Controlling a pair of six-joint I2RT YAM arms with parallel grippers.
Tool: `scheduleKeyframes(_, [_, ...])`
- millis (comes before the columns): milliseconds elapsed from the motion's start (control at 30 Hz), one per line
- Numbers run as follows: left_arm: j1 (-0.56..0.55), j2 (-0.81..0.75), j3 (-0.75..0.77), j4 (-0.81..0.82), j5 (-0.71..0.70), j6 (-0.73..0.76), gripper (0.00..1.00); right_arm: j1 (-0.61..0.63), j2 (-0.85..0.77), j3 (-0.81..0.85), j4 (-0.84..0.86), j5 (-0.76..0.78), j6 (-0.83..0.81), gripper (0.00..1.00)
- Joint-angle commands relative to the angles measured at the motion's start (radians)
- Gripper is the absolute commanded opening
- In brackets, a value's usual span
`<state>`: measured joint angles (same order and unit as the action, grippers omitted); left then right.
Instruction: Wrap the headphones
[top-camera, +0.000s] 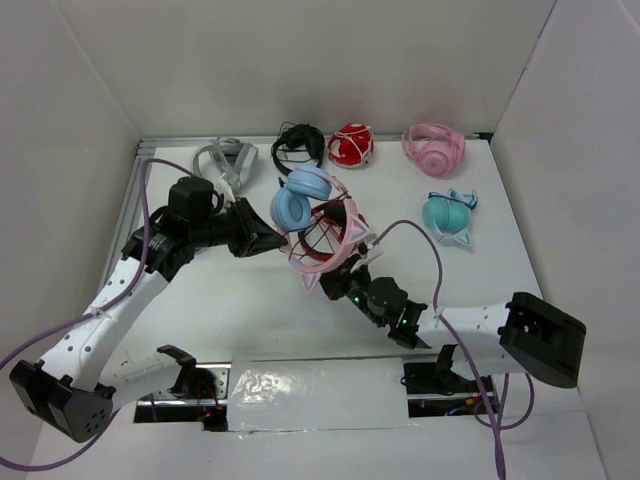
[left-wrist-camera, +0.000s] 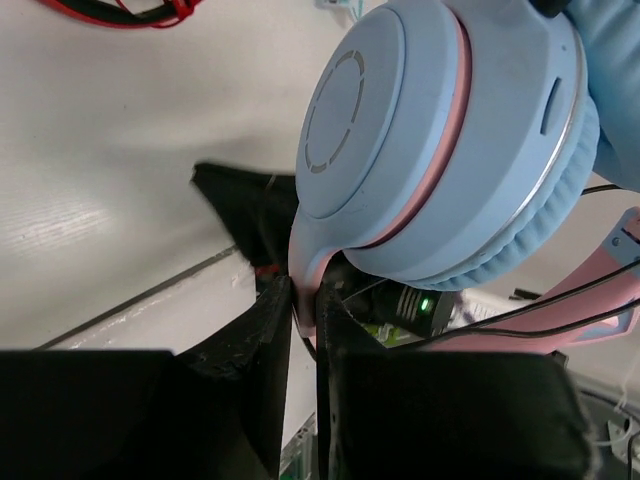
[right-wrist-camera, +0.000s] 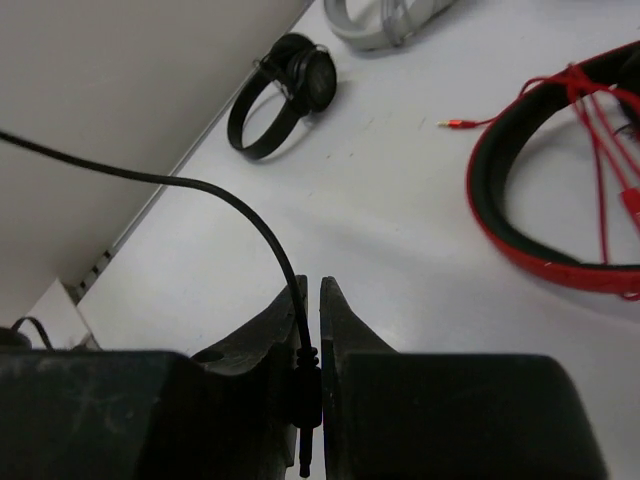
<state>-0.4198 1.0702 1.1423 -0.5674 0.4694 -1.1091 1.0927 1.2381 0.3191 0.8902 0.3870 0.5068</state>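
Back row and centre blocked; open table at front and right.

Grey headphones (top-camera: 225, 160), black headphones (top-camera: 298, 148), red headphones (top-camera: 350, 147) and pink headphones (top-camera: 433, 148) line the top of the overhead view, and teal headphones (top-camera: 448, 215) sit right of centre. Mid-frame is filled by the headphones (top-camera: 305, 205), pinched at the headband by the left gripper (top-camera: 283, 240), their cable (right-wrist-camera: 180, 180) clamped in the right gripper (top-camera: 330, 278). Bare table (top-camera: 240, 310) lies between the arms and at right below the teal pair.

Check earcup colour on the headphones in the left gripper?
Light blue earcup with a pink seam; the left wrist view shows it best.
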Motion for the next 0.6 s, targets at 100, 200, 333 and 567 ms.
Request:
scheduleKeyframes(100, [0.006, -0.055, -0.022, 0.087, 0.133, 0.132, 0.0, -0.21, -0.143, -0.046, -0.037, -0.146, -0.039, 0.0])
scheduleKeyframes(200, [0.001, -0.036, -0.046, 0.064, 0.114, 0.19, 0.0, -0.272, -0.222, 0.0, -0.19, -0.195, -0.118, 0.0])
scheduleKeyframes(333, [-0.042, 0.022, -0.076, -0.012, -0.003, 0.259, 0.0, -0.31, -0.256, 0.078, -0.399, -0.243, -0.197, 0.0])
scheduleKeyframes(567, [-0.146, 0.088, -0.139, -0.144, -0.305, 0.23, 0.0, -0.329, -0.158, 0.15, -0.615, -0.407, -0.235, 0.0])
